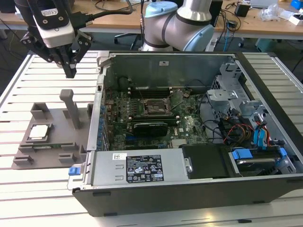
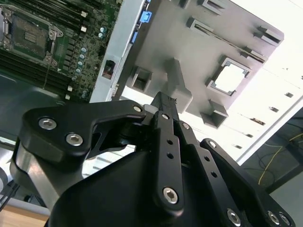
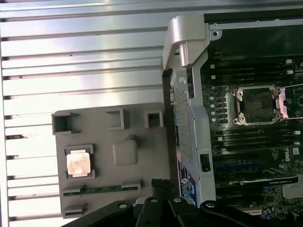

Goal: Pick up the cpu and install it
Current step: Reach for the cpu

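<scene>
**Exterior view: cpu rests in its tray, gripper closed above**

Nearest us in the exterior view, the slatted white table [image 1: 28, 189] carries an open computer case [image 1: 189, 64]. Along the case's near edge we see a labelled metal cover [image 1: 142, 168] and a blue latch [image 1: 73, 170].

Just beyond, at the lower left of the frame, a grey plastic tray [image 1: 59, 137] lies flat on the table, just beside the case. The cpu [image 1: 39, 132] sits in a square recess on the tray's left part, silvery top up, with nothing touching it. An upright post [image 1: 69, 108] rises from the tray nearer the case.

Inside the case, at mid-frame, the motherboard's socket [image 1: 156, 108] stands open with its dark centre showing. A long black expansion card [image 1: 150, 126] sits just in front of it.

At the upper left of the frame the gripper [image 1: 70, 71] hangs above the post, clear of it and well apart from the cpu. Its jaws are drawn together to a single point and hold nothing.

In the second wrist view we see the gripper [image 2: 163, 100] with the post just beyond it, and the cpu [image 2: 230, 78] farther off in its recess. In the first wrist view the cpu [image 3: 78, 164] lies in the tray [image 3: 104, 142], well apart from the socket [image 3: 259, 105].

Farthest from us, the arm [image 1: 189, 23] rises behind the case, with wooden desks [image 1: 265, 23] across the top of the frame.
</scene>
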